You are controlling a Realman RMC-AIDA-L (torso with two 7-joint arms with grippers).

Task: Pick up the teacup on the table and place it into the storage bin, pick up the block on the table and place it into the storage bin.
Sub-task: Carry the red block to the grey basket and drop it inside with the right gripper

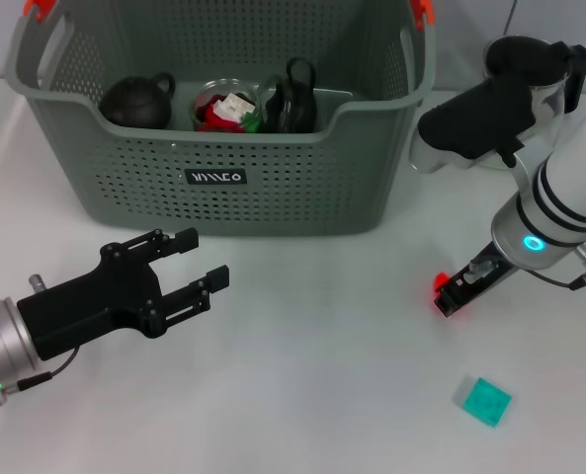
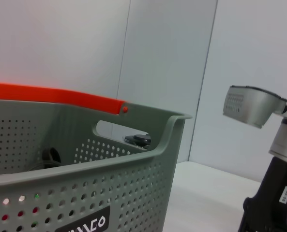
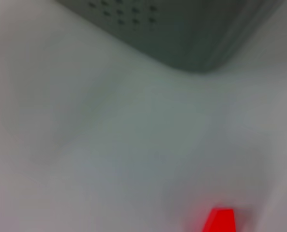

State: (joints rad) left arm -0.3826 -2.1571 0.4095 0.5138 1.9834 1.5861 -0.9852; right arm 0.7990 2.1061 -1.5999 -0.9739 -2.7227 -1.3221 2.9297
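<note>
The storage bin (image 1: pixel 223 188) stands at the far side of the table (image 1: pixel 322 326), toward the left. Inside it, a teapot (image 1: pixel 137 101) lies at the left, a glass cup (image 1: pixel 225 107) in the middle, and a pitcher (image 1: pixel 294 97) just to its right. The left claw (image 1: pixel 202 267) hovers before the bin, near its front wall. The right claw (image 1: pixel 458 294) is low over the table to the bin's right, touching a small block (image 1: pixel 441 293). Another block (image 1: pixel 484 400) lies nearer the front edge, apart from it.
</note>
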